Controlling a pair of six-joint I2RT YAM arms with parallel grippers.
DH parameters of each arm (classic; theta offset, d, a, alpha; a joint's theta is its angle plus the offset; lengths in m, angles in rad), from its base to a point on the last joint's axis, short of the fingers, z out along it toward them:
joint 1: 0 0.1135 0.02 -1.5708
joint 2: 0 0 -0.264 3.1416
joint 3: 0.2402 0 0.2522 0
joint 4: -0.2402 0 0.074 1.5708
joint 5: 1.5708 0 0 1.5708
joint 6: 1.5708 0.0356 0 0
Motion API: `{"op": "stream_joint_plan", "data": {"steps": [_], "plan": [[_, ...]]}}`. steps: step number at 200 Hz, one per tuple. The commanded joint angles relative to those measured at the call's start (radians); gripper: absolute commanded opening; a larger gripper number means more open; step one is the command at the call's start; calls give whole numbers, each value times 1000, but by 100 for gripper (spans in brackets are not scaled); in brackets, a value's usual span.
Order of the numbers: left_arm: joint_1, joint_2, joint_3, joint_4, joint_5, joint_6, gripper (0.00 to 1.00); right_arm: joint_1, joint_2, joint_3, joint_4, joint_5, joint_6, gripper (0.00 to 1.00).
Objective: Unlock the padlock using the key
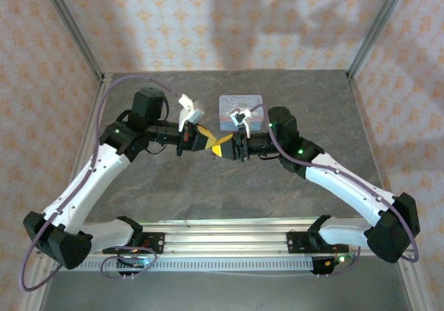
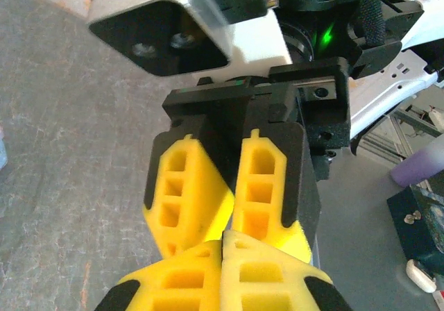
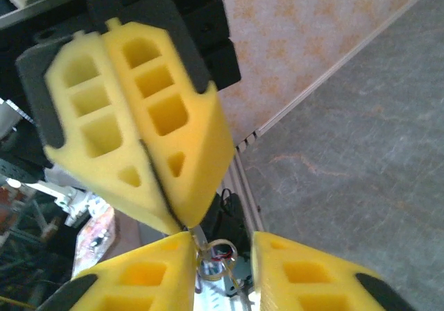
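Observation:
My two grippers meet tip to tip above the middle of the table. The left gripper (image 1: 207, 141) is shut, its yellow pads (image 2: 187, 269) pressed together. In the right wrist view a small metal key (image 3: 196, 234) sticks out of the left gripper's (image 3: 182, 222) seam, and a thin wire ring (image 3: 220, 259) hangs from it. The right gripper (image 3: 222, 273) stands open around that ring, its left pad (image 3: 149, 276) touching the key and its right pad (image 3: 312, 276) a gap away. The padlock is out of view.
A pale-blue tin (image 1: 254, 105) lies on the dark table just behind the right wrist. The arms' metal rail (image 1: 222, 245) runs along the near edge. Wallpapered walls and frame posts (image 1: 72, 30) close the back and sides.

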Motion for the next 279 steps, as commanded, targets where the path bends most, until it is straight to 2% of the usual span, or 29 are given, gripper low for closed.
{"op": "stream_joint_plan", "data": {"steps": [1, 30, 71, 84, 96, 114, 135, 159, 192, 242, 279], "plan": [[7, 4, 31, -32, 45, 14, 0, 4, -9, 4, 62, -21, -4, 15], [8, 14, 32, -19, 41, -1, 0, 12, -9, 2, 102, -45, 19, 0], [17, 22, 20, 58, 7, -103, 0, 12, -1, -81, 336, 5, 150, 0], [27, 15, 5, 105, -14, -161, 18, 12, 5, -111, 393, 39, 177, 0], [42, 1, -9, 137, -56, -210, 30, 12, 10, -133, 432, 69, 198, 0], [79, -20, -36, 155, -149, -294, 41, 7, 16, -165, 484, 117, 225, 0], [144, -58, -134, 309, -138, -485, 48, -1, 20, -201, 543, 177, 260, 0], [147, -104, -249, 470, -118, -619, 48, -5, 28, -227, 602, 219, 291, 0], [144, -151, -368, 653, -86, -761, 42, -5, 54, -222, 642, 207, 319, 0], [104, -158, -405, 720, -87, -801, 34, -5, 75, -213, 666, 181, 339, 0], [58, -140, -387, 720, -92, -791, 31, -5, 71, -215, 669, 178, 344, 0]]}}
